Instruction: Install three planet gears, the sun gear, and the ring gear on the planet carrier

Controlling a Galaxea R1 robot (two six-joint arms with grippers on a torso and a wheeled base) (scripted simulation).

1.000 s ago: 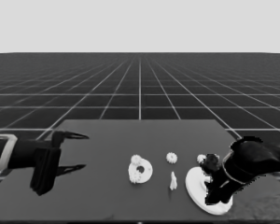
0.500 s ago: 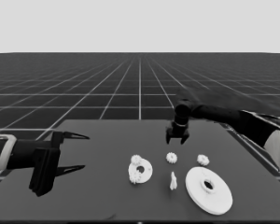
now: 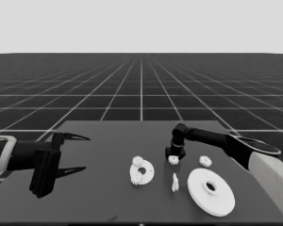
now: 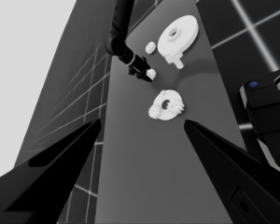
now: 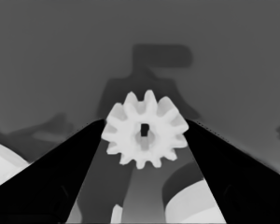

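The right tool (image 3: 174,157) partly hides 1 gear (image 3: 173,160) between its tips.

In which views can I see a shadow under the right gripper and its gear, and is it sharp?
Right wrist view: a dark, soft-edged shadow of the gripper lies on the table behind the gear between the right gripper fingers. Head view: no clear shadow shows under the right gripper. Left wrist view: only a faint grey shade beside the larger round part.

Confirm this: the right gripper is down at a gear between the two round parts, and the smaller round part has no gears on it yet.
Wrong on the last point. The smaller round part already carries two gears, as the head view and left wrist view show. The rest holds: the right gripper is down at a gear between the two round parts.
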